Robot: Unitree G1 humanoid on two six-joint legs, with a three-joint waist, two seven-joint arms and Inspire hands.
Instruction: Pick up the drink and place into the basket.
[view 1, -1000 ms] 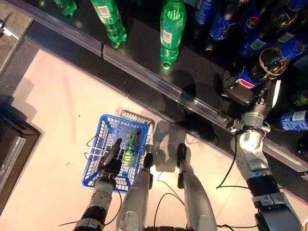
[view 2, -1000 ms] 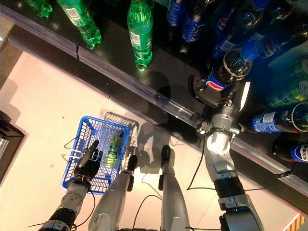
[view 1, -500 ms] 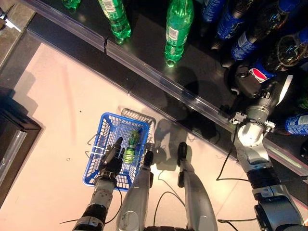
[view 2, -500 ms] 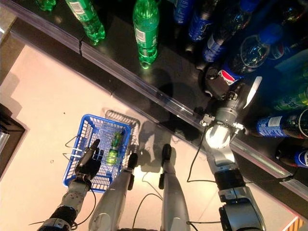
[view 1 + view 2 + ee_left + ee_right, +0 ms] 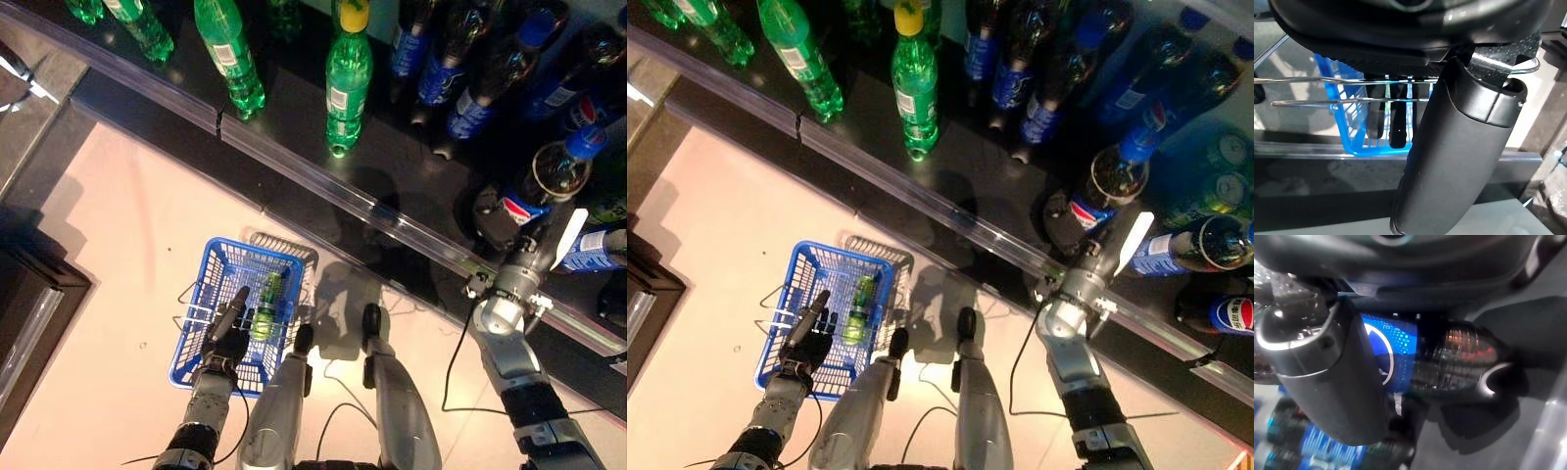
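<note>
My right hand is shut on a dark cola bottle with a blue cap and blue label, on the black shelf at the right. In the right wrist view the thumb and fingers wrap round the bottle. My left hand is shut on the thin wire handles of the blue basket, which hangs low at the left above the pale floor. A green bottle lies inside the basket.
Green bottles stand on the black shelf at the back left, and dark bottles with blue labels at the back right. A clear rail runs along the shelf's front edge. A dark cabinet stands at the left.
The view has shifted, showing more of the shelf. My right hand, now shut on the cola bottle, has come slightly back toward the shelf's front rail. The basket hangs as before.
</note>
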